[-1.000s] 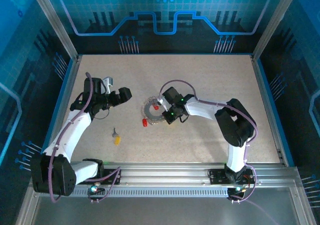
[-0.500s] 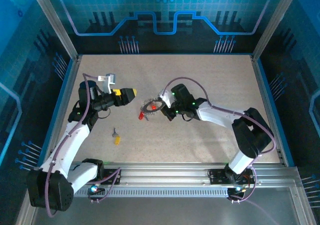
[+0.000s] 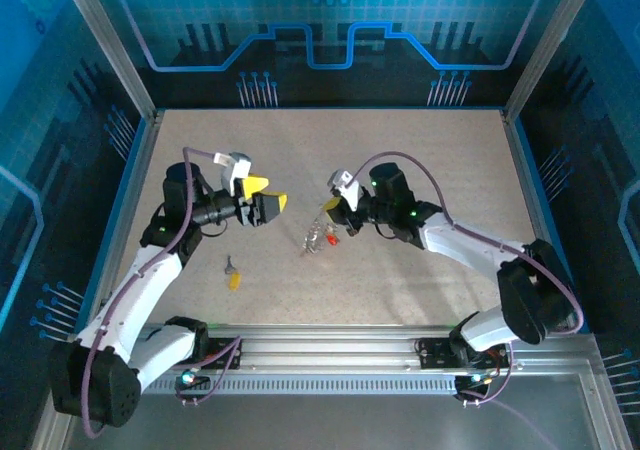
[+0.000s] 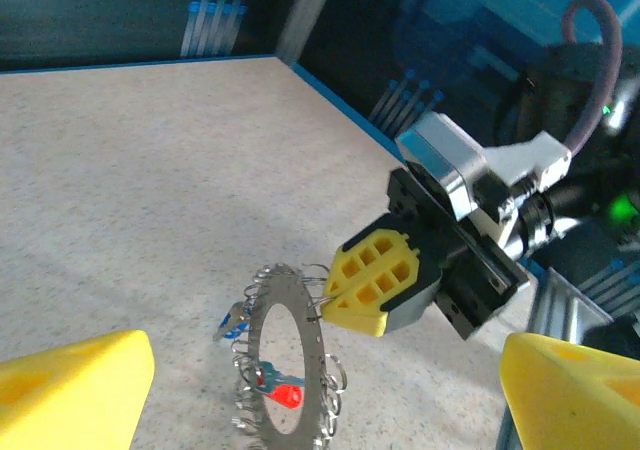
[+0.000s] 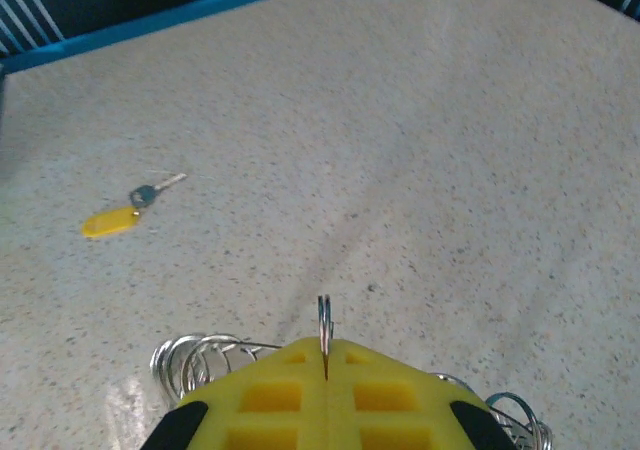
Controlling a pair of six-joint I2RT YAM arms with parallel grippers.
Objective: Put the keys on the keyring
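The right pincer [image 3: 331,210] has its yellow pads [image 4: 375,282] pressed together on the rim of the flat silver metal keyring fringed with small wire loops [image 4: 316,335], which hangs just below them. A small red-headed key [image 4: 286,396] and a blue-headed key [image 4: 232,324] sit on its loops. The left pincer [image 3: 268,202] faces the ring from near by, fingers spread wide, gripping nothing. The yellow-headed silver key [image 5: 112,221] lies flat on the speckled table [image 5: 450,120], well apart from both pincers.
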